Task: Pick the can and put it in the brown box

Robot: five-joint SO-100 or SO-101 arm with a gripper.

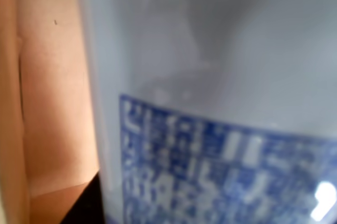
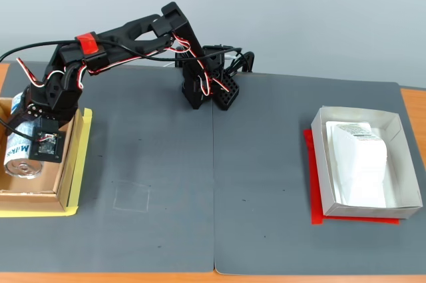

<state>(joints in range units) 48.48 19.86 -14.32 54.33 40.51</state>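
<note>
The can [image 2: 18, 158], white with blue print and a silver end facing the camera, lies tilted low inside the brown box [image 2: 36, 197] at the far left of the fixed view. My gripper [image 2: 28, 140] reaches down into the box and is shut on the can. In the wrist view the can [image 1: 210, 76] fills most of the picture, very close and blurred. The brown box wall [image 1: 52, 103] shows to its left. My fingers themselves are mostly hidden by the wrist and the can.
The box sits on a yellow sheet [image 2: 40, 213] on a dark grey mat [image 2: 213, 183]. A white paper tray [image 2: 393, 120] holding a white packet [image 2: 359, 156] stands at the right on a red sheet. The arm's base [image 2: 200, 86] is at the back centre.
</note>
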